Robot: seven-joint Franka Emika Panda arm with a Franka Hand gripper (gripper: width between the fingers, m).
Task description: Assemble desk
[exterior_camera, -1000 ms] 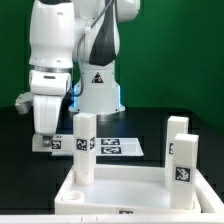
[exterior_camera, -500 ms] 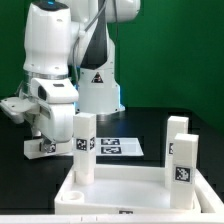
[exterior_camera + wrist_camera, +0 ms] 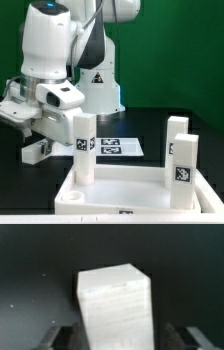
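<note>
The white desk tabletop (image 3: 120,190) lies in the foreground with its rim up. Three white legs stand upright in its corner sockets: one on the exterior view's left (image 3: 85,147) and two on the right (image 3: 178,130) (image 3: 185,160). My gripper (image 3: 42,138) is opening around a fourth white leg (image 3: 34,152), which lies on the black table, left of the tabletop. In the wrist view this leg (image 3: 115,297) lies between my gripper's (image 3: 120,339) dark fingers (image 3: 62,338).
The marker board (image 3: 112,147) lies flat on the table behind the tabletop. The big white robot base (image 3: 98,85) stands behind it.
The arm has swung toward the exterior view's left and tilted. The leg moved left with it and still lies near the marker board.
</note>
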